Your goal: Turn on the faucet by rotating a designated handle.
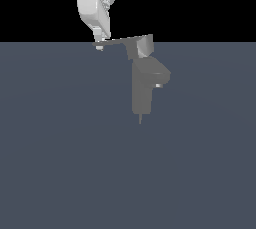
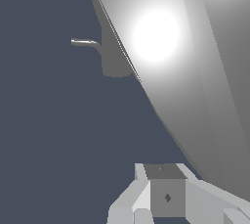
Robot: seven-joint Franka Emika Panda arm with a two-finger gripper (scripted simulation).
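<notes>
Faucet (image 1: 141, 90) stands near the middle of the exterior view, a matte grey upright column rising from the flat blue-grey floor (image 1: 60, 173), its top reaching the line where the floor meets the black background. A short rounded spout bulges from the column toward the exterior view's right, with a small bright nozzle tip (image 1: 158, 86) on its underside. On top sits a blocky grey cap, and from it the handle (image 1: 117, 42), a long thin flat lever, runs out roughly level toward the exterior view's left. The white gripper (image 1: 100, 43) comes down from the upper edge of that view and meets the far, narrow end of the handle; one pale fingertip (image 1: 99, 48) shows just below the lever's end, so the lever tip appears to sit at or between the fingers, though whether they are pressing on it, clamped around it, or merely beside it cannot be told from these views. In the wrist view a broad, brightly lit grey surface fills the upper and right part, the gripper (image 2: 166, 196) body shows at the lower edge, and a grey block with a thin bright rod (image 2: 85, 42) projecting from it lies farther off above the dark floor.
</notes>
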